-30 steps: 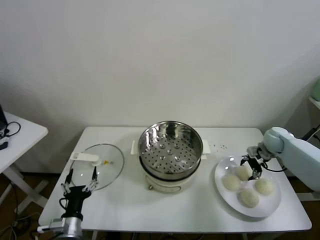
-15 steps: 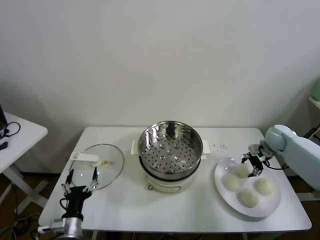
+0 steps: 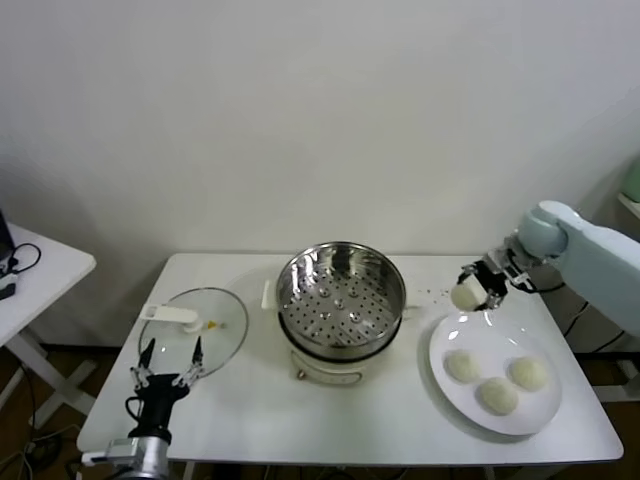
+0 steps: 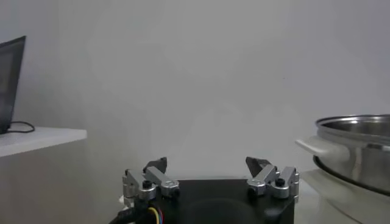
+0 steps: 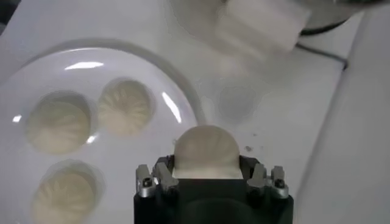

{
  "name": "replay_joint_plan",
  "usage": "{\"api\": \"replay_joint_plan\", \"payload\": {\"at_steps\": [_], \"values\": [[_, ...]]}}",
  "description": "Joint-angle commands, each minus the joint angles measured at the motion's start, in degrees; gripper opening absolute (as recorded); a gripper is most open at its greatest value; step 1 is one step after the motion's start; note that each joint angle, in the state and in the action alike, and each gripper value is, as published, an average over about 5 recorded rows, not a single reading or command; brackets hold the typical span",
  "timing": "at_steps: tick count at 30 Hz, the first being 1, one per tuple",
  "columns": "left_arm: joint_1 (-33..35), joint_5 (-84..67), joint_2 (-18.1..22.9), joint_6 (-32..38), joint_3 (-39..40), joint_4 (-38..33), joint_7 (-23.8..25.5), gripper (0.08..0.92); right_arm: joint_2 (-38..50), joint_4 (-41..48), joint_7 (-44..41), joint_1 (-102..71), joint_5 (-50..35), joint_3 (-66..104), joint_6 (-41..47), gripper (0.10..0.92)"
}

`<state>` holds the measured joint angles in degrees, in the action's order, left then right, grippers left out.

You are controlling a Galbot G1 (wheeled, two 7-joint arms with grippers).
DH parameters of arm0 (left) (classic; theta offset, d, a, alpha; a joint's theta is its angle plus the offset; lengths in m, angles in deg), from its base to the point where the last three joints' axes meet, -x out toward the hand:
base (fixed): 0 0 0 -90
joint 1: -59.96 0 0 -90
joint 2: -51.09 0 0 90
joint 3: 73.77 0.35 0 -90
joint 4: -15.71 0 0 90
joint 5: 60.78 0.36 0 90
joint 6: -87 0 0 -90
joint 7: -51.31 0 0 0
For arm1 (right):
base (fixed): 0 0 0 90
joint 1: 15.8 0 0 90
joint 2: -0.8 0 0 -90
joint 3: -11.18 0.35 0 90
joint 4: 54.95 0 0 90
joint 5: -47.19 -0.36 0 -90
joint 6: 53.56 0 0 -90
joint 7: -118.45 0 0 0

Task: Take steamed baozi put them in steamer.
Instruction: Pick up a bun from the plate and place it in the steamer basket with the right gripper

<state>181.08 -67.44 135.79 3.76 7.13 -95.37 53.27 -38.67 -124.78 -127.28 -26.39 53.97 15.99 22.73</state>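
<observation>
The right hand is gripping one steamed baozi between its fingers, holding it in the air above the desk, between the steamer and the white plate. Three more buns are lying on that plate. The left hand is sitting parked, fingers spread apart, at the desk's front edge near the glass lid

glass lid on white table, white plate on its right side
</observation>
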Motion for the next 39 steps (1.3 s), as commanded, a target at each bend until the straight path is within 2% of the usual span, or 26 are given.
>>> {"api": "replay_joint_plan", "payload": {"at_steps": [1, 9, 20, 39], "values": [[-0.1, 0.7, -1.9, -0.5, 1.0, 0.3, 2.0, 0.823, -5.9, -7.1, -0.1, 15.9, 5.4, -5.4, -8.9, 0.699], [-0.8, 0.5, -3.3, -0.9, 2.9, 0.8, 3.5, 0.823, -16.4, -6.7, 0.2, 16.0, 10.4, -4.0, -10.9, 0.697], [-0.3, 2.4, -2.8, -1.1, 6.1, 1.0, 3.4, 0.823, -28.7, -3.1, 0.2, 6.8, 17.8, -2.1, -10.9, 0.696], [1.1, 3.7, -1.6, -0.5, 6.6, 1.2, 3.3, 0.823, -27.8, -2.1, 0.1, -0.4, 28.6, -2.5, -13.7, 0.696]]}}
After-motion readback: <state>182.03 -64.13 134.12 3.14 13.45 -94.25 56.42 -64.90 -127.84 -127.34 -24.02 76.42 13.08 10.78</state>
